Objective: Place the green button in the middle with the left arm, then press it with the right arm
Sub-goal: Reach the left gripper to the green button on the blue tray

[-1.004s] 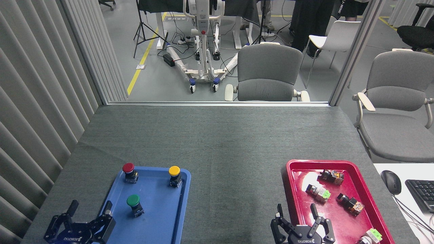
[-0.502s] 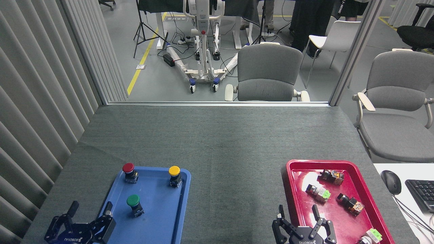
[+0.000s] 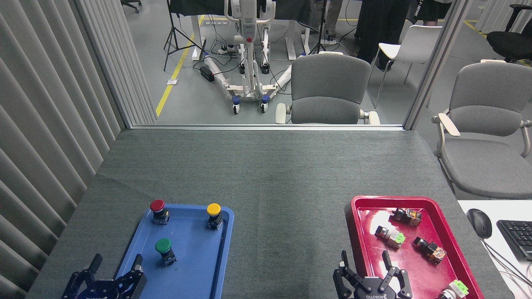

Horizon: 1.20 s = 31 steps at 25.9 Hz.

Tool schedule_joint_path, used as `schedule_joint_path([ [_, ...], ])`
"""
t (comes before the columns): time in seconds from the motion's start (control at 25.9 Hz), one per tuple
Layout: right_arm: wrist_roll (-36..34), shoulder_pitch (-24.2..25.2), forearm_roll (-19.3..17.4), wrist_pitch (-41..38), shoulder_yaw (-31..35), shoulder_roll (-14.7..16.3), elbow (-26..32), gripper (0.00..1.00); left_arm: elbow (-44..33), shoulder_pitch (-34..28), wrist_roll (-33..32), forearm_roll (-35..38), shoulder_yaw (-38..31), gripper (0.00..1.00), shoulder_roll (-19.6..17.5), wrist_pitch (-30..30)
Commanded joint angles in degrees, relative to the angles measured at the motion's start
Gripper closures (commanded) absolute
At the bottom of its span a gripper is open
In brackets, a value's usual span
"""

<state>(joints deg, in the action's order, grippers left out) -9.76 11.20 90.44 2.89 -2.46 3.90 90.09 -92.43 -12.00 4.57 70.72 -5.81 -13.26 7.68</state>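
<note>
My left gripper (image 3: 115, 268) sits fingers spread wide, empty, at the near-left corner of the blue tray (image 3: 195, 265). The green button (image 3: 164, 250) stands upright in the tray just beyond it, untouched. Risks: its cap is top-heavy, so an off-centre pinch tips it; a finger could catch the tray rim; overreach could clip the red button (image 3: 158, 210). My right gripper (image 3: 365, 265), also spread and empty, hangs over the red tray (image 3: 353, 216).

Left end effector (image 3: 115, 265) shifted rightward and lower toward the bottom edge, fingers spread, right finger (image 3: 136, 263) now over the blue tray's (image 3: 199, 265) near-left rim. Green button (image 3: 163, 247) now closer, ahead and slightly right. Right end effector (image 3: 365, 268) dipped barely.
</note>
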Motion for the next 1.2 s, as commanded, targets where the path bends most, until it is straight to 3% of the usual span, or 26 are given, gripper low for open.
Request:
schedule_joint_path([
  [0.0,0.0,0.0,0.0,0.0,0.0,0.1,0.0,0.00,2.0,0.8,0.4,0.3,1.2,0.01,0.2,0.1],
  [0.15,0.0,0.0,0.0,-0.1,0.0,0.1,0.0,0.00,7.4,4.6,2.0,1.9,6.3,0.01,1.0,0.0],
  [0.46,0.0,0.0,0.0,-0.1,0.0,0.0,0.0,0.00,16.6,8.6,2.5,4.9,7.4,0.01,3.3,0.0],
  [0.89,0.0,0.0,0.0,-0.1,-0.1,0.0,0.0,0.00,21.6,12.6,2.5,7.7,8.0,0.01,5.2,-0.1],
  [1.16,0.0,0.0,0.0,0.0,-0.1,0.0,0.0,0.00,24.6,14.9,2.6,7.7,8.0,0.06,6.2,-0.1],
])
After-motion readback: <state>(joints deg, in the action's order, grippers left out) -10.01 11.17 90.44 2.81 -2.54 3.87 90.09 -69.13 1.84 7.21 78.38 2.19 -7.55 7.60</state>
